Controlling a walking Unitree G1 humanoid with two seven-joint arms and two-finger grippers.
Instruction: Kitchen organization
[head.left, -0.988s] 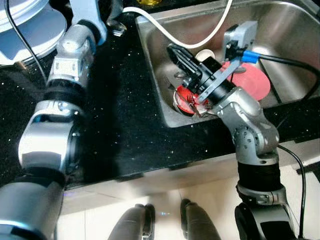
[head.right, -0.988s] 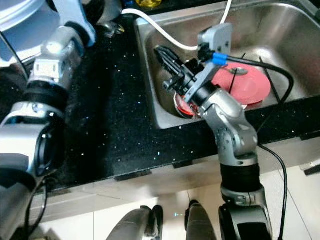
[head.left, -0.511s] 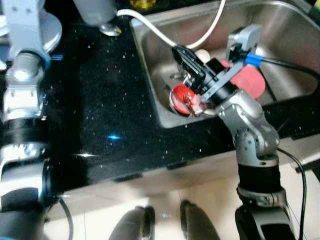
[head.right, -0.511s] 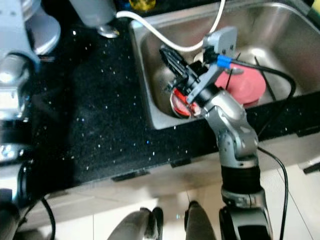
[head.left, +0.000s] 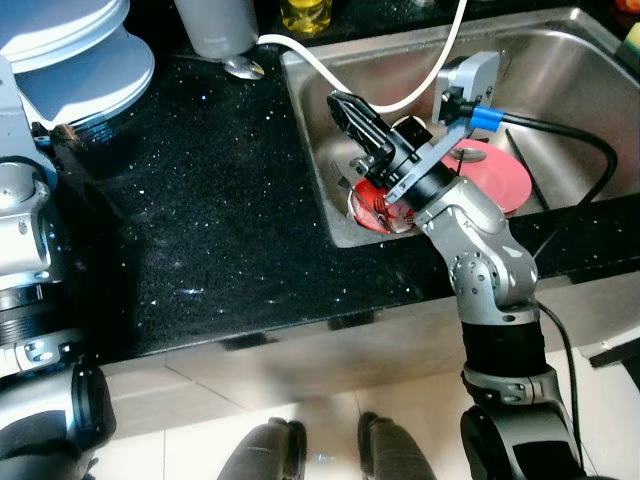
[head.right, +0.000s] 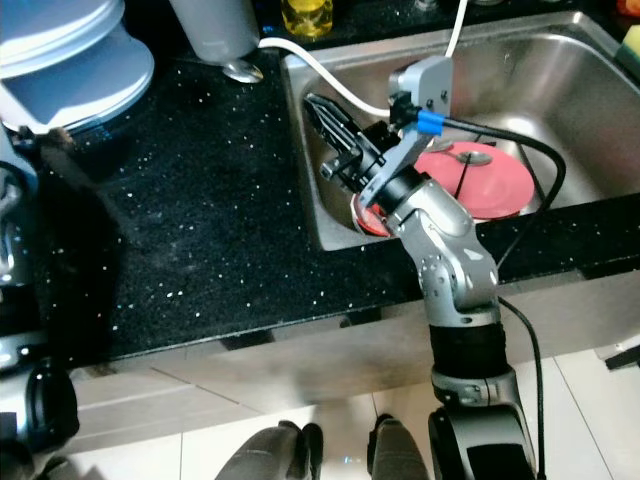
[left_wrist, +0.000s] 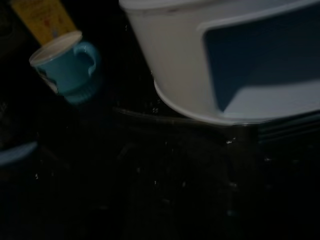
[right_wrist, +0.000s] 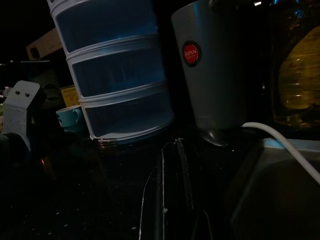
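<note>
My right gripper (head.left: 340, 101) hangs over the left end of the steel sink (head.left: 560, 60), its black fingers (right_wrist: 161, 170) pressed together, holding nothing, and pointing toward the counter. Below its wrist a red bowl (head.left: 370, 207) lies on the sink floor, partly hidden by the arm. A pink plate (head.left: 497, 176) with a spoon (head.right: 470, 157) on it lies further right in the sink. My left arm (head.left: 22, 235) stands at the counter's left edge. The left wrist view is dark and looks at a blue mug (left_wrist: 70, 65) and a white and blue container (left_wrist: 225, 55).
A stack of white and blue containers (head.left: 75, 50) stands at the back left of the black counter (head.left: 200, 220). A grey jug (head.left: 215, 25), a spoon (head.left: 243, 67) and a yellow bottle (head.left: 305, 12) sit behind. A white hose (head.left: 300, 58) runs into the sink.
My left arm, stretched over the counter a second ago, has drawn back to the left edge. The camera view has shifted. The right gripper stays over the red bowl.
</note>
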